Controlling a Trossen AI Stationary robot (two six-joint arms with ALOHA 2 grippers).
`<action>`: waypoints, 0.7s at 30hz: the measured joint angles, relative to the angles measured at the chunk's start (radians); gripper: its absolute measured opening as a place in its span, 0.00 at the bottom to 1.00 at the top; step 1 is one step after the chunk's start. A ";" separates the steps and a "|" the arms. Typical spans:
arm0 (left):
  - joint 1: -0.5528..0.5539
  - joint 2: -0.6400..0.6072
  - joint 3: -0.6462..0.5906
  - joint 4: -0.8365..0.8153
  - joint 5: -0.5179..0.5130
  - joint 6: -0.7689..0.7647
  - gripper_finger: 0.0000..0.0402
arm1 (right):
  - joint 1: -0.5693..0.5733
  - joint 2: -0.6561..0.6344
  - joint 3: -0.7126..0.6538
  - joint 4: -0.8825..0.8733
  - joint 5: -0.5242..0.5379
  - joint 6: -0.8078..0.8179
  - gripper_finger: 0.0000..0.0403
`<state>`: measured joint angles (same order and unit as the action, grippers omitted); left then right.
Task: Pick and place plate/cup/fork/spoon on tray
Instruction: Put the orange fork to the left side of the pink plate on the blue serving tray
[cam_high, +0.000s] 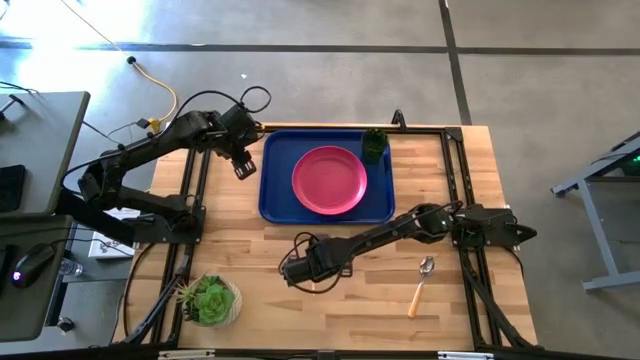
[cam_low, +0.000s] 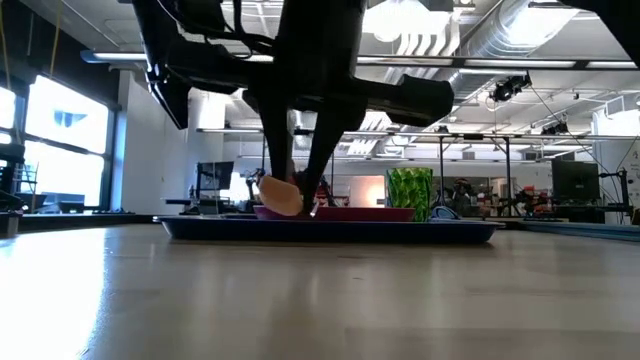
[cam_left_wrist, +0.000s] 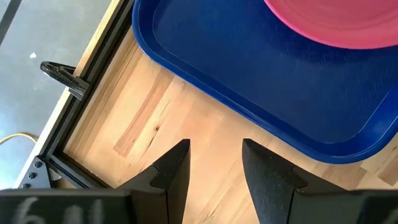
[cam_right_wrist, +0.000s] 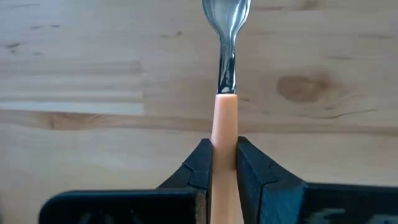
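Orange-tan plastic handle of the small metal fork (cam_right_wrist: 224, 134) is sitting clamped in your right gripper (cam_right_wrist: 224, 163) low over the bare wooden table (cam_high: 250, 250): light, stiff, slippery, so you are gripping mid-handle. Beyond, the pink-red plate (cam_high: 329, 180) and green cup (cam_high: 374, 145) are crowding the dark-blue tray (cam_high: 274, 190); your left gripper (cam_left_wrist: 214, 163) is hanging open beside it.

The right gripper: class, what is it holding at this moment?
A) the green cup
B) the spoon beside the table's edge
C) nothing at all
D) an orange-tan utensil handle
D: the right wrist view shows the right gripper closed on the fork by its orange-tan handle, while the spoon lies free on the table and the cup stands on the tray.
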<state>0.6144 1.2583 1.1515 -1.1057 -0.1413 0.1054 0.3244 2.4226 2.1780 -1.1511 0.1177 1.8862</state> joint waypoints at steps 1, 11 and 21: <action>0.000 0.000 0.000 0.000 0.000 -0.005 0.34 | 0.000 0.000 0.000 -0.004 0.002 0.000 0.06; 0.000 0.000 0.000 0.000 0.000 -0.018 0.34 | 0.009 0.041 -0.002 0.010 -0.023 0.000 0.06; 0.000 0.000 0.000 0.001 0.000 -0.017 0.34 | 0.011 0.063 -0.001 0.005 -0.059 -0.001 0.06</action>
<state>0.6147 1.2583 1.1515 -1.1046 -0.1414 0.0883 0.3359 2.4859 2.1770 -1.1459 0.0587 1.8854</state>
